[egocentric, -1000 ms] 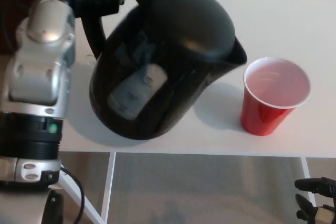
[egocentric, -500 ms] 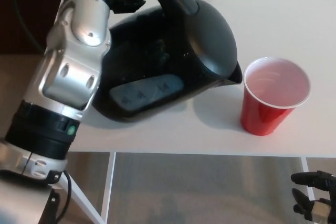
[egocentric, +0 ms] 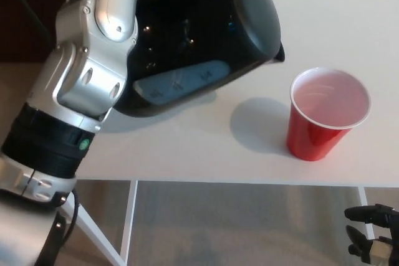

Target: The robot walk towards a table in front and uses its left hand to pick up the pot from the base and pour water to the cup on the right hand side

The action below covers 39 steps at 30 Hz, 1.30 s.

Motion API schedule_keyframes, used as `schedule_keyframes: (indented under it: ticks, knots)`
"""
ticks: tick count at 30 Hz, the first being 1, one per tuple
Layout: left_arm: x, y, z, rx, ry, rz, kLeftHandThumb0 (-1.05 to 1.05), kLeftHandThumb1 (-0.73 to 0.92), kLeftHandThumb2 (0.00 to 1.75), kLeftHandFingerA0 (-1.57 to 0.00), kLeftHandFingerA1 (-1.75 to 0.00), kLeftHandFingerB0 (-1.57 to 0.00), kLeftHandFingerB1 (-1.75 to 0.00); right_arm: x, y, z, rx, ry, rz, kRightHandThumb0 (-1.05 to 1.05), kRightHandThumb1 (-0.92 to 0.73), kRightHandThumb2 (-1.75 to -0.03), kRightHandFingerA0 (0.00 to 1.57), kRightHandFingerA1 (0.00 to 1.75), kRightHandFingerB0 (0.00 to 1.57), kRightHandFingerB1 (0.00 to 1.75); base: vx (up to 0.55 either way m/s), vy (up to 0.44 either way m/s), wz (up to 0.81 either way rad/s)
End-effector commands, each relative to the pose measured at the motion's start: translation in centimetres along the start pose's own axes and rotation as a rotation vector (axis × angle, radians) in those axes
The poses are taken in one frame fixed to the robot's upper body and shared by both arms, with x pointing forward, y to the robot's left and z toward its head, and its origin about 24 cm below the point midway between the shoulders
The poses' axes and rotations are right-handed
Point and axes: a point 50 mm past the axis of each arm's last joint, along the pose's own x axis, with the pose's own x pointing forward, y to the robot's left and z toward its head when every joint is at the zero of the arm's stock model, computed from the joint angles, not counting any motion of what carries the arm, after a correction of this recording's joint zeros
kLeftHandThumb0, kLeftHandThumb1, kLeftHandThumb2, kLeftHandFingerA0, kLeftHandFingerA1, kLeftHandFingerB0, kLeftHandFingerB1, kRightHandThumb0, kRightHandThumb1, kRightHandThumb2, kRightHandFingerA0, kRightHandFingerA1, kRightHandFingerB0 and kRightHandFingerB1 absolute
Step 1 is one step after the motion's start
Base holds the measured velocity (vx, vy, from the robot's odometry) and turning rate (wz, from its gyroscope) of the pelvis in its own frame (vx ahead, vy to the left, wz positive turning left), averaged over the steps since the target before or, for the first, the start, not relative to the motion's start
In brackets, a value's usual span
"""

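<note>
The black pot [egocentric: 206,35] hangs tilted above the white table [egocentric: 206,154], up and to the left of the red cup [egocentric: 327,116], its spout short of the rim. The left hand, at the top, holds the pot by its handle. The right hand [egocentric: 373,241], below the cup, looks loosely curled, holding nothing. Tipping further now would likely spill on the table. No readable writing.
</note>
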Motion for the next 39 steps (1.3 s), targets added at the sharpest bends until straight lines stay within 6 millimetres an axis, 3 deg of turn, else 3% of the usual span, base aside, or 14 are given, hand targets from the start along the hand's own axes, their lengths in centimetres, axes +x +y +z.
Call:
schedule_keyframes:
  ticks: [1,11,12,19,20,26,27,31,32,33,34,37,38,39]
  knots:
    - [1.0,2.5,2.6,0.039,-0.112,0.121,-0.12,0.73,0.61,-0.77,-1.75,-0.65,-1.41,-0.2,-0.5,-0.6,0.005,0.020,-0.003,-0.49,-0.57,-0.77,0.61,0.90,0.46,0.72,0.00,0.000,0.00]
    - [1.4,2.7,3.7,0.035,-0.127,0.120,-0.16,0.73,0.60,-0.78,-1.75,-0.69,-1.38,-0.3,-0.4,-0.9,-0.007,0.020,0.002,-0.50,-0.59,-0.79,0.61,0.93,0.46,0.73,0.00,0.000,0.00]
    - [1.3,2.5,3.9,0.044,-0.127,0.116,-0.16,0.72,0.58,-0.78,-1.75,-0.69,-1.37,-0.4,-0.4,-0.9,-0.006,0.021,0.004,-0.52,-0.46,-0.98,0.61,0.85,0.46,0.73,0.00,0.000,0.00]
    - [0.7,1.3,5.3,0.095,-0.187,0.099,-0.14,0.69,0.60,-0.78,-1.75,-0.68,-1.46,-0.4,-0.2,-1.1,-0.017,0.024,0.012,-0.52,-0.55,-0.81,0.59,0.91,0.47,0.76,0.00,0.000,0.00]
    - [0.5,0.8,5.9,0.086,-0.207,0.093,-0.28,0.53,0.89,-1.14,-1.35,-0.81,-1.13,-0.4,-0.2,-1.0,-0.023,0.025,0.010,-0.47,-0.58,-0.79,0.60,0.90,0.46,0.71,0.00,0.000,0.00]
    - [0.2,-0.1,6.6,0.083,-0.250,0.071,-0.27,0.53,0.88,-1.16,-1.37,-0.81,-1.14,-0.4,-0.2,-0.9,-0.024,0.020,0.010,-0.48,-0.58,-0.79,0.59,0.90,0.46,0.73,0.00,0.000,0.00]
    - [0.0,-0.5,7.1,0.137,-0.321,0.071,-0.15,0.69,0.61,-0.83,-1.75,-0.63,-1.52,-0.3,-0.1,-0.7,-0.014,0.017,0.013,-0.49,-0.57,-0.79,0.59,0.91,0.45,0.73,0.00,0.000,0.00]
    - [-0.2,-0.7,7.3,0.162,-0.355,0.071,-0.15,0.69,0.61,-0.83,-1.75,-0.63,-1.52,-0.2,-0.1,-0.6,-0.010,0.016,0.014,-0.49,-0.57,-0.79,0.59,0.91,0.45,0.73,0.00,0.000,0.00]
    - [-0.2,-0.9,7.6,0.179,-0.383,0.076,-0.20,0.65,0.60,-0.87,-1.75,-0.76,-1.14,-0.2,-0.2,-0.4,-0.010,0.017,0.010,-0.46,-0.57,-0.78,0.61,0.90,0.48,0.73,0.00,0.000,0.00]
    - [-0.3,-1.1,8.0,0.199,-0.419,0.081,-0.20,0.65,0.60,-0.87,-1.75,-0.76,-1.14,-0.1,-0.2,-0.3,-0.010,0.020,0.004,-0.46,-0.57,-0.78,0.61,0.90,0.48,0.73,0.00,0.000,0.00]
    - [-0.4,-1.1,8.3,0.212,-0.440,0.081,-0.21,0.54,0.90,-1.20,-1.37,-0.77,-1.07,0.0,-0.2,-0.2,-0.012,0.019,0.002,-0.47,-0.56,-0.79,0.61,0.90,0.48,0.74,0.00,0.000,0.00]
    - [-0.3,-1.0,8.8,0.237,-0.478,0.089,-0.18,0.68,0.60,-0.90,-1.75,-0.80,-1.07,0.1,-0.2,0.1,-0.021,0.015,0.004,-0.47,-0.57,-0.78,0.59,0.91,0.47,0.74,0.00,0.000,0.00]
    - [-0.3,-1.0,8.8,0.247,-0.486,0.091,-0.25,0.46,0.86,-1.23,-1.39,-0.81,-0.82,0.1,-0.2,0.1,-0.023,0.013,0.003,-0.48,-0.57,-0.77,0.59,0.90,0.48,0.73,0.00,0.000,0.00]
    - [-0.2,-1.0,9.0,0.264,-0.501,0.097,-0.22,0.49,0.90,-1.22,-1.36,-0.80,-0.87,0.1,-0.3,0.1,-0.025,0.013,0.003,-0.48,-0.57,-0.78,0.60,0.89,0.50,0.76,0.00,0.000,0.00]
